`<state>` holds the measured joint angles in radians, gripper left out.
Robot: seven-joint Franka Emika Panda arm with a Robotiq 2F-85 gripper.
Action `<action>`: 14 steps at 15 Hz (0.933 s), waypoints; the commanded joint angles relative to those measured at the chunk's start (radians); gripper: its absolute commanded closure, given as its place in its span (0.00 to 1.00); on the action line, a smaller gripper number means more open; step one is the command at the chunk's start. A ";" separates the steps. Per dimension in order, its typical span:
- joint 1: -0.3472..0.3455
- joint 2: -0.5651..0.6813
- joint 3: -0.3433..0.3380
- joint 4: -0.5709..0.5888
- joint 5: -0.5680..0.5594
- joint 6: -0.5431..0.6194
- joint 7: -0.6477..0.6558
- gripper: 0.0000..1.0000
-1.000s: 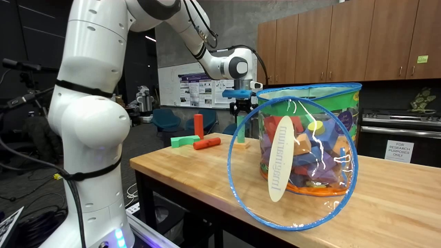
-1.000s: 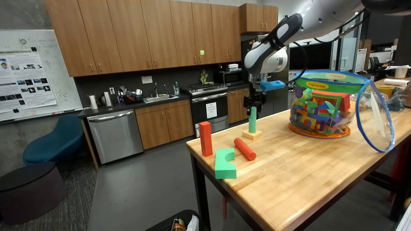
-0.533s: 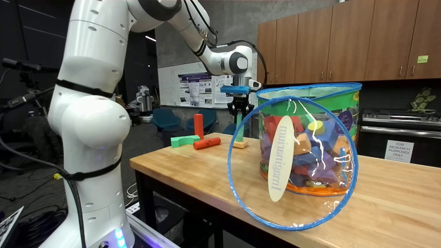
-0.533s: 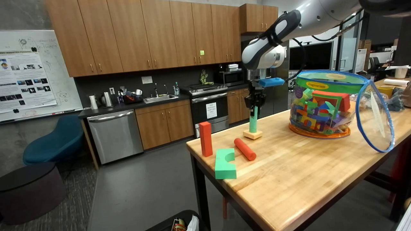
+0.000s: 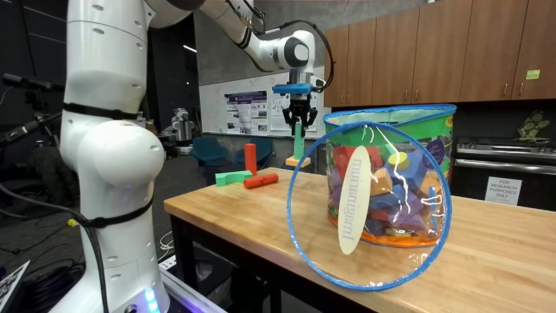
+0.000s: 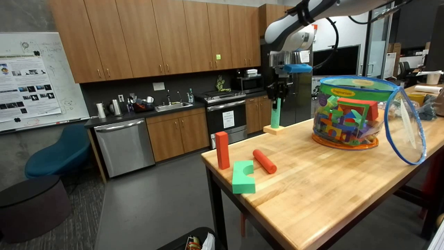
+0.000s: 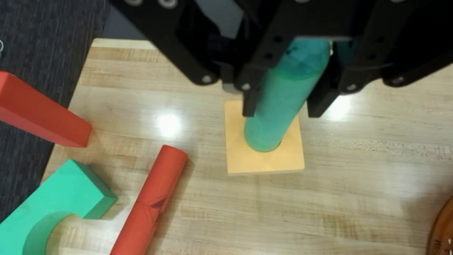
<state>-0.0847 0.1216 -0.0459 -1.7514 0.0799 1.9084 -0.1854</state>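
My gripper [image 7: 281, 115] is shut on a green cylinder [image 7: 283, 95], with a finger on each side of its upper part. The cylinder stands upright in both exterior views, below the gripper [image 5: 299, 122]. At its lower end hangs a flat yellow-orange square block [image 6: 274, 130], which the cylinder seems to stick into; how they are joined is hidden. Cylinder and square block are off the wooden table [image 5: 234, 200], near its far edge in an exterior view.
A red upright block [image 6: 222, 150], a red cylinder lying down [image 6: 264, 161] and a green arched block [image 6: 243, 177] rest near the table's end. A clear bag of foam blocks [image 6: 347, 119] with a blue-rimmed lid [image 5: 369, 287] stands farther along the table.
The fingers have closed on the green cylinder. My gripper has since risen, lifting the cylinder and the square block together off the table. The other blocks have stayed put.
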 commanded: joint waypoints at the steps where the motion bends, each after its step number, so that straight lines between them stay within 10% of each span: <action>1: -0.008 -0.084 -0.011 -0.018 0.030 -0.060 -0.015 0.85; 14: -0.017 -0.103 -0.033 -0.152 0.297 -0.066 -0.091 0.85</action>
<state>-0.0988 0.0326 -0.0737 -1.8403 0.3115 1.8159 -0.2316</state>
